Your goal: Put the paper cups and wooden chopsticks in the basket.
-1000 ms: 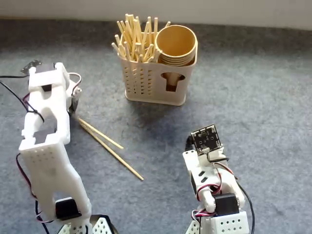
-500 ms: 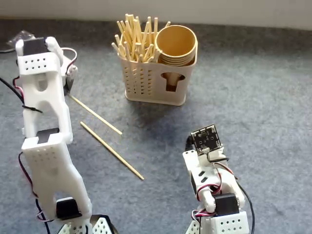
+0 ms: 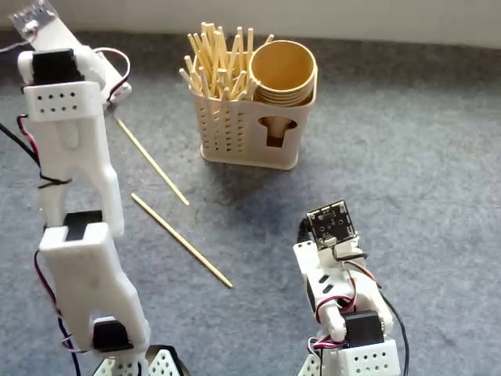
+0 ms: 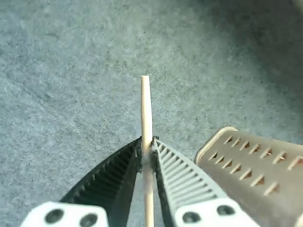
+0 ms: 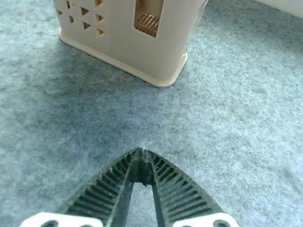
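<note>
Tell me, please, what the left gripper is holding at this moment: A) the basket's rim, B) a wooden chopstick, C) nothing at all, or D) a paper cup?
B: in the left wrist view the left gripper is shut on a wooden chopstick, close to the basket.

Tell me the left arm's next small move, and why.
Probably swing the held chopstick over toward the basket. The left pincer is already shut on it, the basket's chopstick side faces that arm, and a second chopstick lies on the table.
</note>
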`<state>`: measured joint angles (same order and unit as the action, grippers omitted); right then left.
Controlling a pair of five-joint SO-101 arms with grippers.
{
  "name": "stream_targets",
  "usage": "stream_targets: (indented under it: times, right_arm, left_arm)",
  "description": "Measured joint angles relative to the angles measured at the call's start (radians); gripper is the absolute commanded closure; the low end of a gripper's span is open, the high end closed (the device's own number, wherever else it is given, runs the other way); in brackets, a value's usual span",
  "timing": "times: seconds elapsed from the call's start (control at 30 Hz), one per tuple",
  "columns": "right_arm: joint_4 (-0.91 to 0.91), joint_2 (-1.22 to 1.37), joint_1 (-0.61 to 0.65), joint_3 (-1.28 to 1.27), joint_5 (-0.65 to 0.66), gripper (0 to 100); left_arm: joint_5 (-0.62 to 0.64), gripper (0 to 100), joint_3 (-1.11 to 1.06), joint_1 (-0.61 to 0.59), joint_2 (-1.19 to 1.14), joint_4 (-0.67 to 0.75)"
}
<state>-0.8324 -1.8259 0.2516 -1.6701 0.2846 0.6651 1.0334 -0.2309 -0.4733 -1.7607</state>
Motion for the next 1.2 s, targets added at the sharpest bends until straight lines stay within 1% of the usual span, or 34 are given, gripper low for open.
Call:
stream_targets:
  times: [0.07,0.27,0.43,0.53,0.67,0.77,0.97,1.2]
  right_arm:
    - [0.000,0.000,0.000,0.000,0.000,99.2]
    - [0.000,0.000,0.000,0.000,0.000,99.2]
    - [0.000,0.000,0.000,0.000,0.000,99.2]
    - [0.000,0.000,0.000,0.000,0.000,99.2]
    - [0.000,0.000,0.000,0.000,0.000,99.2]
    - [0.000,0.000,0.000,0.000,0.000,99.2]
    - [0.000,0.000,0.000,0.000,0.000,99.2]
    - [0.000,0.000,0.000,0.000,0.000,99.2]
  left_arm:
    - [-0.014,100,0.000,0.018,0.061,0.000]
    - [-0.137,100,0.003,0.094,0.203,0.005]
    - [-0.201,99,0.037,0.110,0.298,0.123]
    - [-0.204,99,0.040,0.110,0.336,0.196]
    - [-0.204,99,0.040,0.115,0.361,0.239]
    - [-0.204,99,0.040,0.130,0.362,0.282]
    - [-0.204,99,0.040,0.138,0.362,0.411]
    - [-0.203,99,0.040,0.242,0.362,0.499]
